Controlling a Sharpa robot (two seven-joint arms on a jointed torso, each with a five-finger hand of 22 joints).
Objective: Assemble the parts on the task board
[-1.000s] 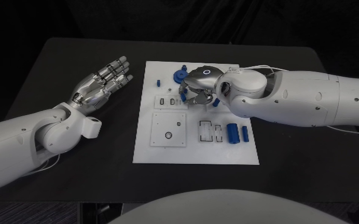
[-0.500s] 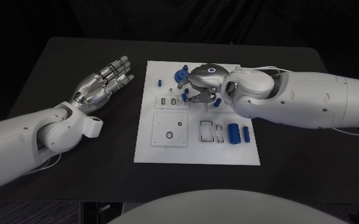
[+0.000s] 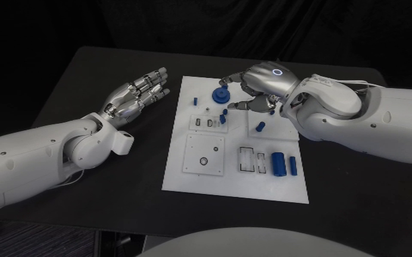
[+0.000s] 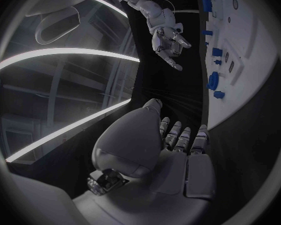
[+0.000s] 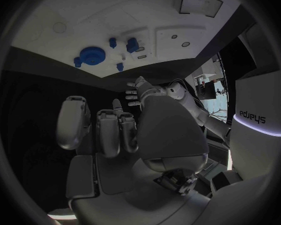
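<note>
The right hand (image 3: 258,87) has risen off the task board (image 3: 236,176), fingers loosely curled, empty. A blue part (image 3: 223,118) now stands mid-board. At 9 o'clock, the left hand (image 3: 137,97) stays spread above the counter (image 3: 103,72).

A robot test lab: black curtain (image 3: 206,7) from ten to two o'clock behind a black worktop (image 3: 94,78) carrying a white task board (image 3: 236,185).

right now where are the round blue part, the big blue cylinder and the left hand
round blue part (image 3: 221,95), head view, middle of its disc
big blue cylinder (image 3: 278,163), head view, middle of its side
left hand (image 3: 137,95), head view, middle of the open palm
</note>
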